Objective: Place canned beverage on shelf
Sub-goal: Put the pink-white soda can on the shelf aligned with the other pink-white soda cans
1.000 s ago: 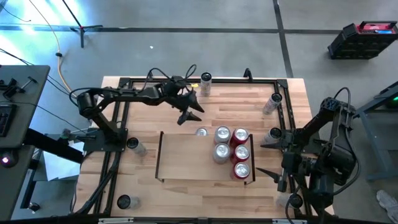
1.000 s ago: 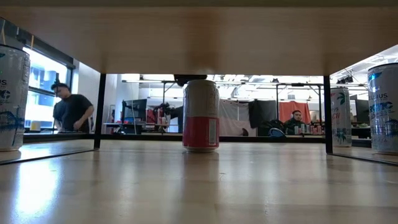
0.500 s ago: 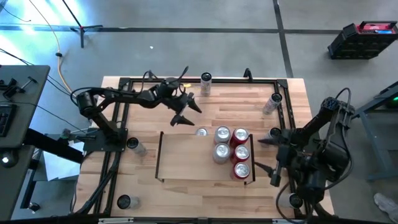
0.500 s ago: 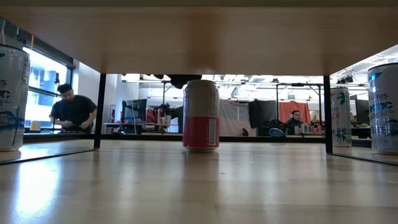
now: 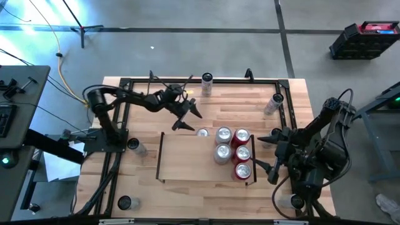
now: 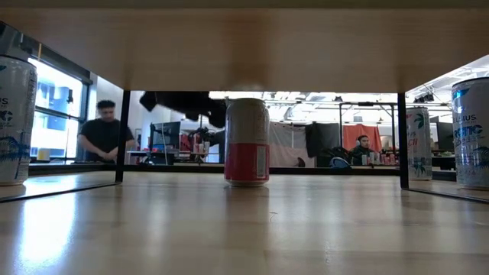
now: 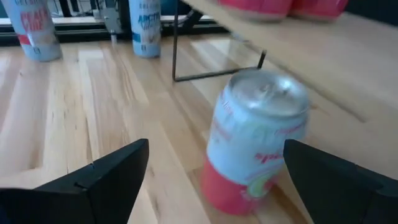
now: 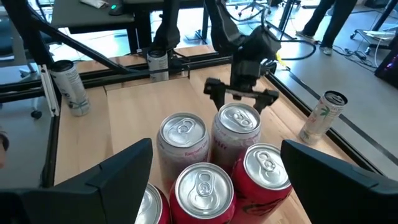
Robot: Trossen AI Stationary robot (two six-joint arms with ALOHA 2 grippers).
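Left end effector: seen fully spread and empty, lowered toward the can and opened wider than a second earlier, and now held just off the shelf's far edge.
Can not yet grasped: standing upright at the far edge of the shelf, beside the cluster of cans; in the left wrist view it is shown between the two spread fingers, touched by neither.
Shelf: a light-wood bay edged by black rails in the middle of the surface; its left half is bare.
Shelved cans: five grouped at the shelf's right end, unmoved since the earlier frame; silver and red tops are seen in the right wrist view.
Right end effector: held wide apart and empty just beyond the shelf's right rail, shifted slightly toward the shelf compared with a second earlier.
Low view: one pink-and-white can is seen upright under the shelf board, with a dark part of an arm now showing behind it at left, where only a small dark shape showed before.
Spare cans: one is seen standing at the far rim, others stand along the left and right edges of the surface.
Background: a person is seen beyond the surface at left.
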